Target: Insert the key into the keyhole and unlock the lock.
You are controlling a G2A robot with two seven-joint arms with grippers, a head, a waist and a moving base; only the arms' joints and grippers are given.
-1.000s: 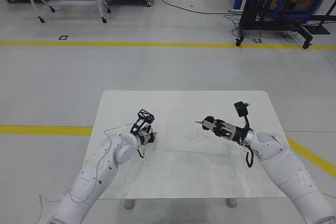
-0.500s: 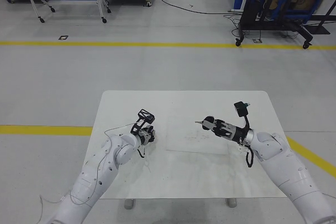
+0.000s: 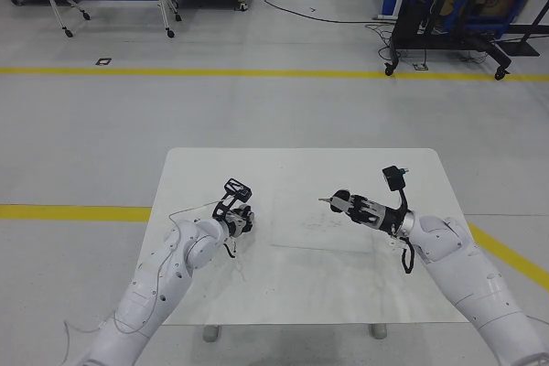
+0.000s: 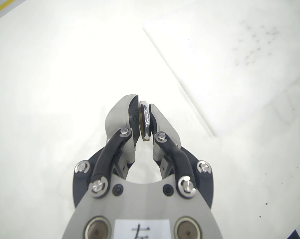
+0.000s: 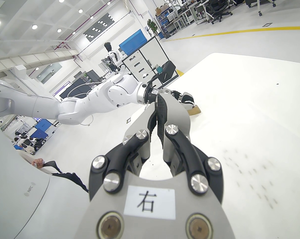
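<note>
Currently the left gripper (image 4: 143, 105) is pinching the lock (image 4: 144, 123), a brass and silver piece, between its pads, low over the desk (image 4: 65, 50) toward its left edge. The right gripper (image 5: 158, 105) is staying right of the desk's middle, well apart from the lock, its fingers pressing together on the key (image 3: 324, 199), whose thin tip is jutting toward the left gripper.

Robot hardware you are running
White glossy arms (image 3: 165, 274); left gripper (image 4: 145, 115), right gripper (image 5: 160, 103): grey metal, black links (image 4: 107, 150), ribbed black pads (image 4: 133, 115), silver screws (image 4: 97, 184), white label (image 4: 141, 230) each.
</note>
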